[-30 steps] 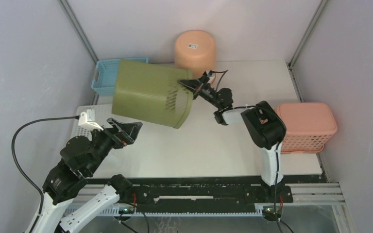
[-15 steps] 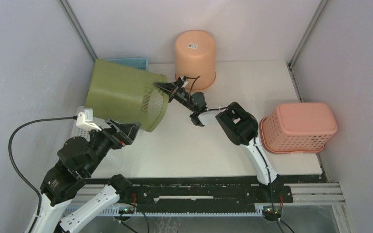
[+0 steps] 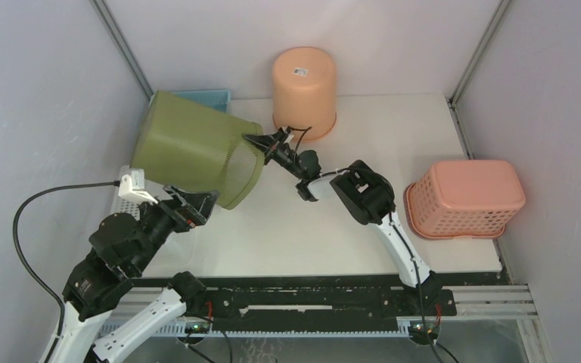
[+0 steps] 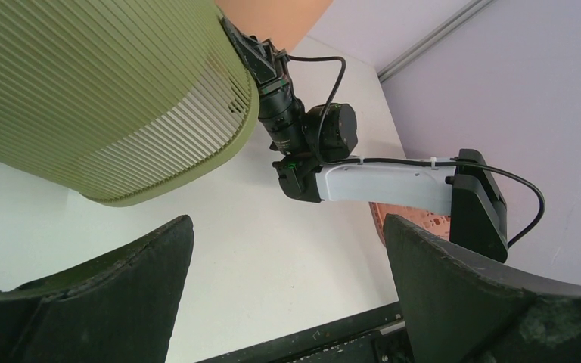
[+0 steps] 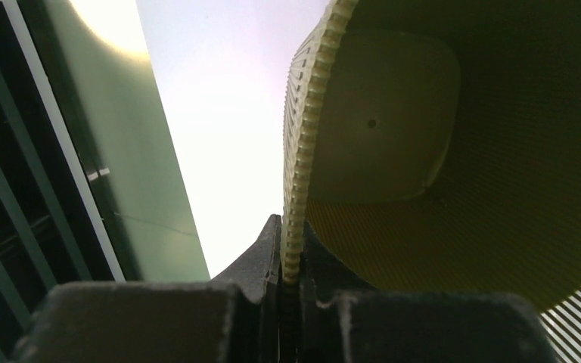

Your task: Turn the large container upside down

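Note:
The large olive-green ribbed container (image 3: 193,147) hangs tilted on its side above the table's far left, its open mouth facing right and down. My right gripper (image 3: 259,141) is shut on its rim; in the right wrist view the rim (image 5: 296,189) is pinched between the jaws and the container's inside (image 5: 454,151) shows. My left gripper (image 3: 195,206) is open and empty, just below the container's lower edge. In the left wrist view the container (image 4: 98,91) fills the upper left and the right arm (image 4: 325,151) reaches to its rim.
An upturned orange bucket (image 3: 304,82) stands at the back centre. A pink perforated basket (image 3: 465,198) lies upside down at the right. A blue basket (image 3: 204,96) is mostly hidden behind the green container. Grey walls close in left and right.
My right gripper has carried the green container left and toward the back-left corner, tilting it further. It now covers most of the blue basket. The left arm has hardly moved.

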`<state>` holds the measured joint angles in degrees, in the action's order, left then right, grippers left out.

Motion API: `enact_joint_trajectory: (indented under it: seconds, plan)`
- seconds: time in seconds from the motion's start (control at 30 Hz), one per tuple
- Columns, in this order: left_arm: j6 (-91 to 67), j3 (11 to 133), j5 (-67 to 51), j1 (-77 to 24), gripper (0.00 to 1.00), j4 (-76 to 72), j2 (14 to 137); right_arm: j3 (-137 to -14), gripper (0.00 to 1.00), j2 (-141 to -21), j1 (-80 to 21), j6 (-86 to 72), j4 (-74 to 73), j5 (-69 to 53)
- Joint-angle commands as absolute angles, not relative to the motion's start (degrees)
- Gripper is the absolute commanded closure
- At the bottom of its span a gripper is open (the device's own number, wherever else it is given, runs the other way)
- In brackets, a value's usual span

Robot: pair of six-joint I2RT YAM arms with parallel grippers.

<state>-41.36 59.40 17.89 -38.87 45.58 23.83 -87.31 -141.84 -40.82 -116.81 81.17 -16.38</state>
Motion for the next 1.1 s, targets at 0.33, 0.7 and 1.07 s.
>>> enact_joint_trajectory:
  seconds: [0.33,0.7,1.07]
  plan:
    - [-39.7,59.8,18.8,-38.8,0.0,43.3,24.4,-75.7,0.36,-137.9,-38.2,-116.5,87.1,-18.8]
    - [-40.1,59.1,18.0,-38.8,0.0,42.1,25.3,-62.4,0.29,-131.8,-34.0,-112.2,86.7,-20.3]
    - [-40.3,58.4,17.6,-38.8,0.0,41.2,25.8,-48.9,0.29,-126.2,-30.2,-107.7,86.4,-21.0]
